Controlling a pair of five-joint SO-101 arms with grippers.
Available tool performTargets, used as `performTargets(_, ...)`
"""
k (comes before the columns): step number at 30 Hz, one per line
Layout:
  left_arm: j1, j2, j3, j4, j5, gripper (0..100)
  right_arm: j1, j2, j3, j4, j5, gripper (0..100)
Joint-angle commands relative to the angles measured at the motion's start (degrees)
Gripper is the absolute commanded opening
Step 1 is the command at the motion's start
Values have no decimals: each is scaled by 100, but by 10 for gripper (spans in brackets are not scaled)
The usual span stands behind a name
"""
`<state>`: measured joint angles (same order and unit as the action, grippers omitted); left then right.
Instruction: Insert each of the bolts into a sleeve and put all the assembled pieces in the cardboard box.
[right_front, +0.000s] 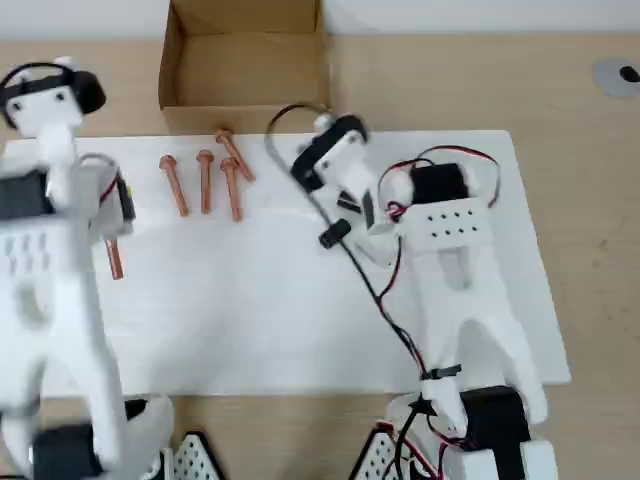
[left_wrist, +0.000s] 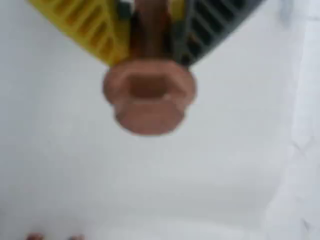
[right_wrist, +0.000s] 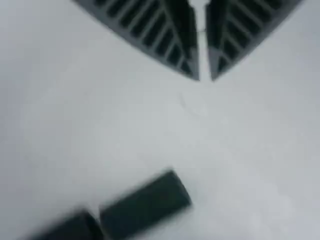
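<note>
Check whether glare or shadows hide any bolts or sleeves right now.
High view: the white sheet is bright, yet the four loose bolts stand out; shadows are soft. Left wrist view: the held bolt is evenly lit, no glare. Right wrist view: the black sleeves contrast strongly with the sheet, casting only faint shadow.

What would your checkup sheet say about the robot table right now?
Surface: white sheet over a wooden table.
Job's things: four loose bolts lie on the sheet near the cardboard box; black sleeves lie on the sheet.
Clutter: nothing seen.
Grippers: left gripper shut on a fifth bolt; right gripper shut, holding nothing, near the sleeves.
Cables: black cable and red wires on the right arm.
Surroundings: grey disc at the table's far corner.
</note>
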<state>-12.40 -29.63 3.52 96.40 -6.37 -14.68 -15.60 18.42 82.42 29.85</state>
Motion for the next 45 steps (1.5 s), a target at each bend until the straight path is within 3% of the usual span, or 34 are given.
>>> performTargets(1, 44, -1710, 844, -457, -44, 10, -110, 40, -303, -211, 369, 12)
performTargets(4, 70, -2703, 1855, -888, -97, 10, -110, 330, -295, -237, -404, 12)
performTargets(9, 70, -3916, 3253, -1407, -791, 8, -101, 1033, -303, -563, -1996, 12)
performTargets(14, 44, -4646, 3640, -1442, -967, 8, -119, 1631, -312, -1020, -3833, 12)
performTargets(17, 44, -4822, 3780, -1442, -967, 8, -110, 1807, -321, -1134, -4404, 12)
performTargets(23, 35, -4875, 3877, -1442, -967, 8, -92, 1833, -558, -1169, -4457, 15)
performTargets(30, 35, -4848, 3886, -1767, -967, 7, 171, 1851, -673, -1240, -4422, 151)
performTargets(45, 26, -4884, 3877, -1890, -967, 7, 356, 2651, -769, -1415, -4466, 153)
